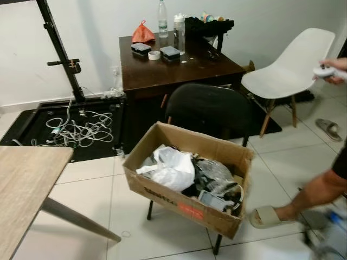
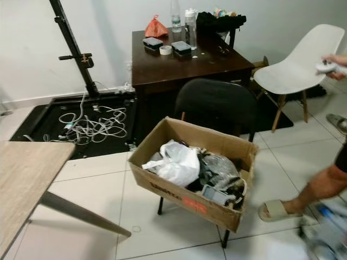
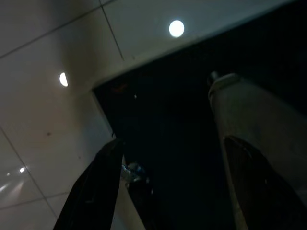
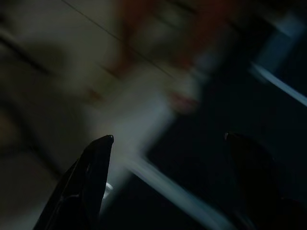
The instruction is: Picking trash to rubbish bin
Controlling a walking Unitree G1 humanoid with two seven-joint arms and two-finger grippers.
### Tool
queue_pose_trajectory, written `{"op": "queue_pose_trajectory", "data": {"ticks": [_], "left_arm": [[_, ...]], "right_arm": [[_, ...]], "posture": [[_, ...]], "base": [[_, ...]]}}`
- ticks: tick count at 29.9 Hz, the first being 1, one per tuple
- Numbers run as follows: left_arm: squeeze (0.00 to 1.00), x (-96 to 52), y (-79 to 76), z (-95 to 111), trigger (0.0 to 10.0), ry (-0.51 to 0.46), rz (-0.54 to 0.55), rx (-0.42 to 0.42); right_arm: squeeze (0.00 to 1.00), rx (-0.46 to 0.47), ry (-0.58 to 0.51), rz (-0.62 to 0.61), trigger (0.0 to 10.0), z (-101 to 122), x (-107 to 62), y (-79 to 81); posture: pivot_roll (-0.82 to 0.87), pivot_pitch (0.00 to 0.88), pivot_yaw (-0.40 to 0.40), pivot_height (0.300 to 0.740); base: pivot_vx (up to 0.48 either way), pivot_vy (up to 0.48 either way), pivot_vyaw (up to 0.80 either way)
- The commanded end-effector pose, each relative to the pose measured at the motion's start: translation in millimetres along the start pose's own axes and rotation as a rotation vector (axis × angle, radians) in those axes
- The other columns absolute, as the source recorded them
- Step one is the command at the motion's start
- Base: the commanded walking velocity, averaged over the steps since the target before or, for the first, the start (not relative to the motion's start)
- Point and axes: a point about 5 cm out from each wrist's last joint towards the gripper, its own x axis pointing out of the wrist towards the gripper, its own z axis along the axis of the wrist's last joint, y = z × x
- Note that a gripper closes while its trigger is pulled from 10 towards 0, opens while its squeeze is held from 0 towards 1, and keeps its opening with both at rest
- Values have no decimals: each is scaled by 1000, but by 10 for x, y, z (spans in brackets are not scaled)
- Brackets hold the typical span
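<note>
Both grippers hang with fingers spread wide and nothing between them: the left gripper (image 3: 168, 158) is seen in its dim wrist view over pale floor tiles and a dark shape, the right gripper (image 4: 168, 143) against a heavily blurred scene that cannot be made out.

From the head camera, a cardboard box (image 1: 162, 189) serving as the rubbish bin sits on a black chair (image 1: 209, 108) at the middle of the room, its flaps open. Inside lie a crumpled white plastic bag (image 1: 171, 168), grey wrapping and other mixed trash (image 1: 217, 184) heaped toward the right side.

Behind the chair stands a dark wooden table (image 1: 179, 67) carrying an orange bag (image 1: 143, 33), a clear bottle (image 1: 162, 19), a roll of tape (image 1: 154, 54) and small black cases. To the left, white cables (image 1: 81, 130) lie tangled on a black mat (image 1: 32, 122) beside a black stand (image 1: 59, 49). A light wooden tabletop (image 1: 24, 184) juts in at lower left.

At right, a white chair (image 1: 293, 65) stands near a person's leg in a beige slipper (image 1: 265, 216), and a hand (image 1: 333, 70) holds a white controller.
</note>
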Motion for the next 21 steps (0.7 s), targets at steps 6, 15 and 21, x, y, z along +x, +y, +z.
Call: {"op": "queue_pose_trajectory", "data": {"ticks": [6, 15, 21], "left_arm": [[0, -11, 32, -68, 10000, 29, 3, 6], [0, 13, -203, 240, 10000, -131, -229, -122], [0, -119, -451, 893, 10000, -375, -740, -211]], "right_arm": [[0, -36, 402, -38, 10000, -1034, -447, -218], [0, -210, 664, 61, 10000, -1694, -979, -168], [0, -298, 696, 102, 10000, -1747, -1031, -179]], "posture": [[-294, 138, 105, 740], [-278, 132, 102, 740], [-264, 125, 97, 740]], "base": [[0, 0, 0], [0, 0, 0], [0, 0, 0]]}}
